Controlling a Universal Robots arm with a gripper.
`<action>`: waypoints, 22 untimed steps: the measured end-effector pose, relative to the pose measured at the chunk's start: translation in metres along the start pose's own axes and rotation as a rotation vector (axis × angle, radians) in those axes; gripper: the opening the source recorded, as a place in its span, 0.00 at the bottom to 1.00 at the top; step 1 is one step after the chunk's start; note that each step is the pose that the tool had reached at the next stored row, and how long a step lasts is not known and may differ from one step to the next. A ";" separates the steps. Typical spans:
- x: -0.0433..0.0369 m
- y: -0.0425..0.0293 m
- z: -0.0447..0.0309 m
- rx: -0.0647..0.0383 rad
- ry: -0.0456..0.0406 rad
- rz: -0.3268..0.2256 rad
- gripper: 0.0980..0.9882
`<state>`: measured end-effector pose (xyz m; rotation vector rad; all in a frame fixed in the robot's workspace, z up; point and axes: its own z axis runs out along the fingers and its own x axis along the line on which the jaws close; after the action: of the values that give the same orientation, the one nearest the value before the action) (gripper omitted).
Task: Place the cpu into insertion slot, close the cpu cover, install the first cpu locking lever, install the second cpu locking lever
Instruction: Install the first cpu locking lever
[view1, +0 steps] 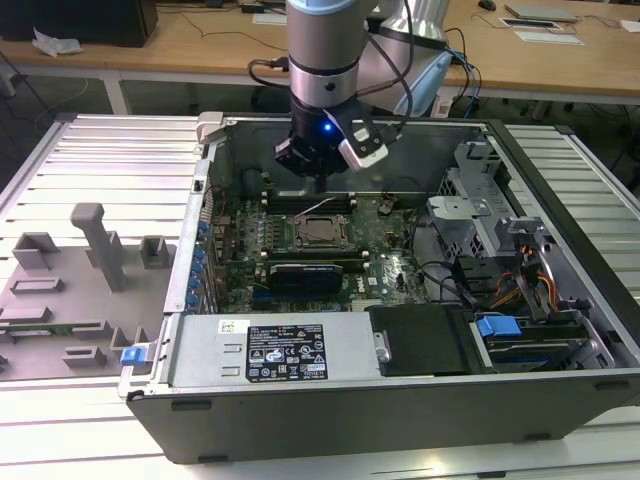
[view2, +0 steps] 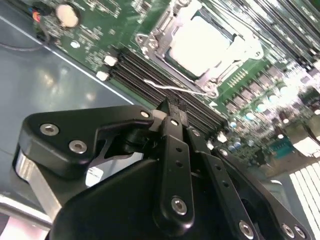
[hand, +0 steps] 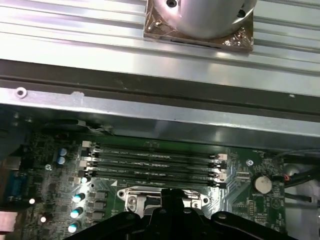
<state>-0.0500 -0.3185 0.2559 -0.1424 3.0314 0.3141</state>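
The cpu (view2: 199, 41) lies flat in the insertion slot (view1: 322, 233) on the green board, its pale metal top showing through the window of the cpu cover (view2: 212, 75), which lies down over it. A thin wire locking lever (view2: 175, 88) runs along the socket's edge on the memory-slot side and looks unlatched. My gripper (view2: 172, 111) hangs just above that lever, between the socket and the memory slots, its black fingers shut together with nothing between them. In the exterior view my gripper (view1: 318, 183) hovers above the socket's far edge. My gripper (hand: 167, 192) covers part of the socket in the first wrist view.
Several long black memory slots (hand: 155, 162) lie right beside the socket. A black expansion card (view1: 305, 275) sits on the near side. Drive cages and cables (view1: 500, 260) fill the case at the exterior view's right. A grey fixture tray (view1: 70, 290) lies outside the case.
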 end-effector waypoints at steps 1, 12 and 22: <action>0.0006 0.0000 0.0005 0.000 -0.0068 -0.001 0.01; 0.0076 -0.0025 0.0147 0.003 -0.0399 -0.009 0.01; 0.0150 -0.0023 0.0171 0.009 -0.1072 -0.023 0.01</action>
<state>-0.0632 -0.3185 0.2373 -0.1548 2.9226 0.2960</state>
